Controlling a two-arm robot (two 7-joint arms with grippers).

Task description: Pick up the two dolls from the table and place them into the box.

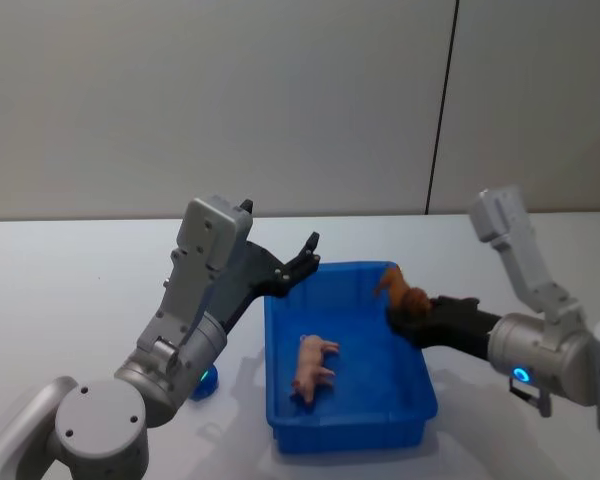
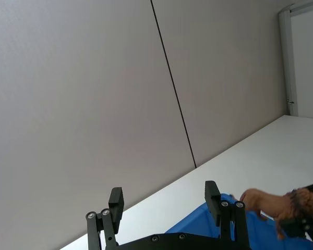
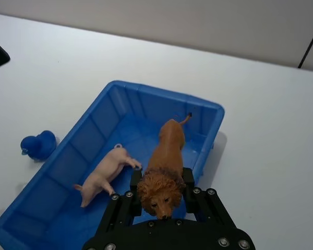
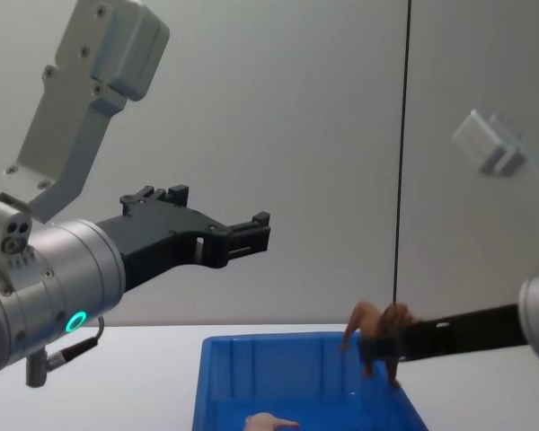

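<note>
Right gripper (image 3: 161, 180) (plus lion (image 3: 170, 141)) seemingly over box (image 3: 92, 136)

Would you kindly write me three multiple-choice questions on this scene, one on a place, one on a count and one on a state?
1. Where is the pale pink doll?
A. in the left gripper
B. lying in the blue box
C. atop the box's rim

2. How many dolls does the right gripper hold?
A. none
B. one
C. two

3. The left gripper is:
A. open and empty
B. shut on the pink doll
C. shut on the box's rim

Answers:
1 B: it lies on its side on the box's floor.
2 B: its fingers clamp the reddish-brown doll over the box.
3 A: its fingers stand apart with nothing between them.
</note>
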